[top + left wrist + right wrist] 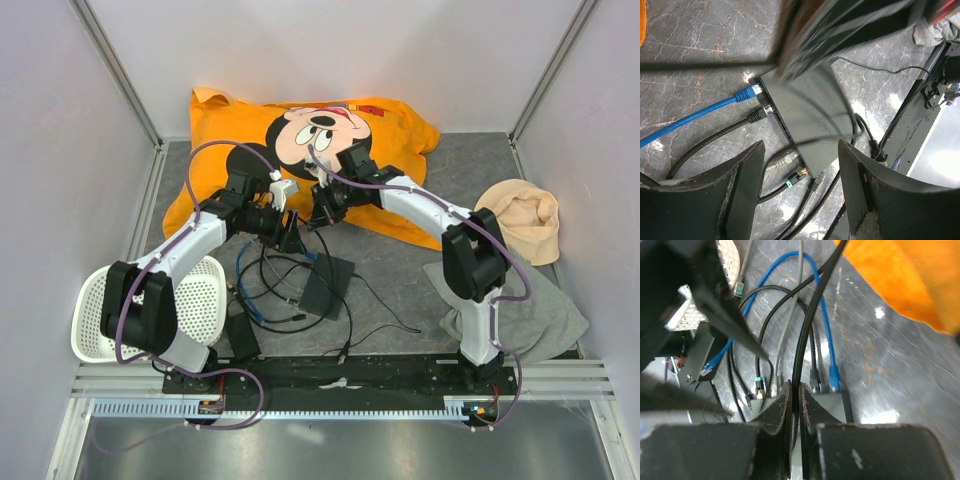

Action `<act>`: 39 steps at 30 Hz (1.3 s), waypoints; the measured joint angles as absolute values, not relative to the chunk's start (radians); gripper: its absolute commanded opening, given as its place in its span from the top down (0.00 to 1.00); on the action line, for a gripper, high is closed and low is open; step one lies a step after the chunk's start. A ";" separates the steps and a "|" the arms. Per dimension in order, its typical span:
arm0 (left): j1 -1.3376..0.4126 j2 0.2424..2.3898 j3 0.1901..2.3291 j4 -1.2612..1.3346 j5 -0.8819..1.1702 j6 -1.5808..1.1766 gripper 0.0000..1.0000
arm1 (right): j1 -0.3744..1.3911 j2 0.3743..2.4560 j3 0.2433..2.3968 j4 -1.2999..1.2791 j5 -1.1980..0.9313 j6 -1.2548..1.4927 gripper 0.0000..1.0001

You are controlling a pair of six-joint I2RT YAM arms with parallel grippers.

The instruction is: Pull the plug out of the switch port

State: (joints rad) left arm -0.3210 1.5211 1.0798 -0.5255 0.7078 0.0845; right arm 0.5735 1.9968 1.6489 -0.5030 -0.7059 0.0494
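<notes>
Grey marbled desk (400,265) lies between plain white walls, and an orange cartoon-mouse cushion (400,130) is at the far side. On the desk, the flat matte-black rectangular box (810,107) rests among loose cables. A blue-cabled plug (747,93) and a black plug (760,114) sit in the switch ports (769,102) on its edge. Above it hangs the left claw (800,192), fingers apart. The right claw (795,402) is pressed together on a thick black cable (805,330). A white perforated basket (200,300) stands at the left.
</notes>
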 measured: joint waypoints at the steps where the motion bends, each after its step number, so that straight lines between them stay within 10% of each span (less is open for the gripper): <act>1: -0.321 1.520 1.080 -0.526 0.707 0.084 0.32 | 0.585 2.020 1.662 -0.500 -0.705 0.050 1.00; 7: -0.322 1.519 1.082 -0.534 0.709 0.100 0.32 | 0.641 2.165 1.743 -0.487 -0.660 0.046 0.99; 12: -0.346 1.510 1.082 -0.545 0.731 0.165 0.33 | 0.634 2.217 1.793 -0.484 -0.639 0.030 0.32; 16: -0.413 1.502 1.082 -0.550 0.735 0.245 0.34 | 0.607 2.220 1.797 -0.485 -0.657 0.034 0.21; 28: -0.620 1.562 1.156 -0.517 0.724 0.350 0.38 | 0.370 1.985 1.720 -0.464 -0.756 0.100 0.22; 31: -0.650 1.613 1.174 -0.493 0.704 0.348 0.51 | 0.308 1.848 1.604 -0.451 -0.652 0.093 0.24; 34: -0.683 1.685 1.214 -0.480 0.673 0.332 0.97 | 0.297 1.758 1.472 -0.448 -0.584 0.090 0.24; 39: -0.709 1.805 1.288 -0.464 0.579 0.300 0.99 | 0.321 1.741 1.319 -0.463 -0.540 0.090 0.24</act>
State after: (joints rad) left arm -0.7086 1.8053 1.2877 -0.4644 0.5789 0.3000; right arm 0.3210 1.7409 1.3190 -0.4629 -0.5400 0.0902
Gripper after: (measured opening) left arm 0.025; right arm 0.760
